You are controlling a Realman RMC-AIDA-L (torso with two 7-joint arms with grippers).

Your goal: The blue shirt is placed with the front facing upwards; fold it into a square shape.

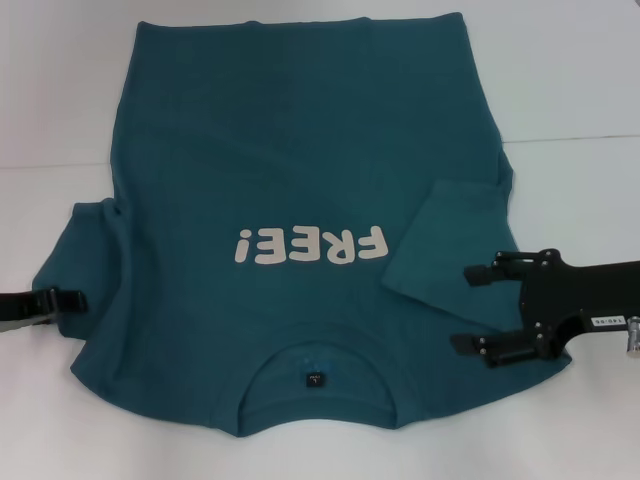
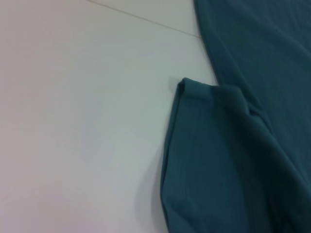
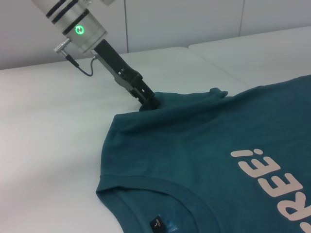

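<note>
The blue shirt (image 1: pixel 290 150) lies front up on the white table, with its collar (image 1: pixel 315 352) nearest me and the cream "FREE!" print (image 1: pixel 310 245) on its chest. The sleeve on the right (image 1: pixel 440 250) is folded inward onto the body. My right gripper (image 1: pixel 472 308) is open and hovers over the shirt beside that folded sleeve. My left gripper (image 1: pixel 65 300) is at the outer edge of the left sleeve (image 1: pixel 85 250), just starting to close. It also shows in the right wrist view (image 3: pixel 147 100). The left wrist view shows the sleeve (image 2: pixel 214 160).
The white table (image 1: pixel 570 100) surrounds the shirt on all sides, with a seam line (image 1: pixel 580 138) running across it. A pale wall stands behind the table in the right wrist view (image 3: pixel 194 24).
</note>
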